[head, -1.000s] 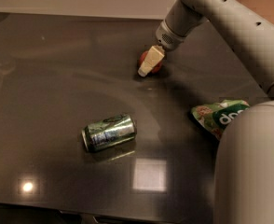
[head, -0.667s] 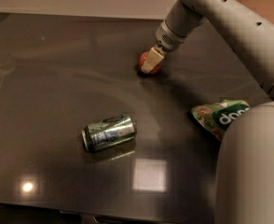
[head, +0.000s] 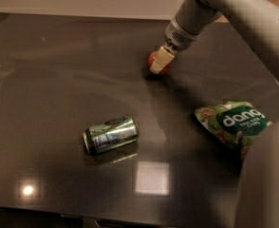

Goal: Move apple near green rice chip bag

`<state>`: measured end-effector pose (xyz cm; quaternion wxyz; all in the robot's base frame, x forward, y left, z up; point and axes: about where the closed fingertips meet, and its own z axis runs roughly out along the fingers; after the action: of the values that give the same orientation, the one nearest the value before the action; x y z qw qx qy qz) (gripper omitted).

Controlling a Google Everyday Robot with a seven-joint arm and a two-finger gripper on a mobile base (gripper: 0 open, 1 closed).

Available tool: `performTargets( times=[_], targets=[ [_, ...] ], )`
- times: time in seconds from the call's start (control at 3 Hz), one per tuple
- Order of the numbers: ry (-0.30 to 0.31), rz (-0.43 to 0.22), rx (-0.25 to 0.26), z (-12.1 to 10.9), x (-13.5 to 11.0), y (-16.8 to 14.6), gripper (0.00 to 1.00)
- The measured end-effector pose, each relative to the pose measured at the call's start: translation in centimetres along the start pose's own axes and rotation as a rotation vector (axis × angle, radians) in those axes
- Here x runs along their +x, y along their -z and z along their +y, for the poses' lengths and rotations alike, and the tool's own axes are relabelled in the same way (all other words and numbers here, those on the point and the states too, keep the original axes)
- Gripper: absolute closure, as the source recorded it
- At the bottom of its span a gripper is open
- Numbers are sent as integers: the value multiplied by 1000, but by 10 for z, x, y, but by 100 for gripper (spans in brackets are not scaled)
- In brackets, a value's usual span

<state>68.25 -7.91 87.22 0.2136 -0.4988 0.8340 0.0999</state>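
Observation:
The apple [head: 152, 59] is a small red fruit on the dark table [head: 59, 80], at the back middle. My gripper [head: 159, 61] reaches down from the upper right and sits right at the apple, covering its middle, so red shows on both sides of it. The green rice chip bag [head: 232, 122], with white "dang" lettering, lies flat at the right, well in front of the apple and apart from it. Its right end is hidden behind my arm.
A shiny green drink can [head: 111, 134] lies on its side at the front middle of the table. A thick grey part of my arm [head: 267, 184] fills the lower right corner. A pale wall runs along the table's far edge.
The gripper has shifted slightly right. More of the apple's red now shows on its left side. The can and the bag have not moved.

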Motion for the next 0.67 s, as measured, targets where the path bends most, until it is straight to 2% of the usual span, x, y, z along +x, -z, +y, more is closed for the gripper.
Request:
performTargets(
  times=[0.33,0.67],
  targets=[
    [-47,35,31,7,25,30,100],
    [-113,65,65,13,58,59,100]
  ],
)
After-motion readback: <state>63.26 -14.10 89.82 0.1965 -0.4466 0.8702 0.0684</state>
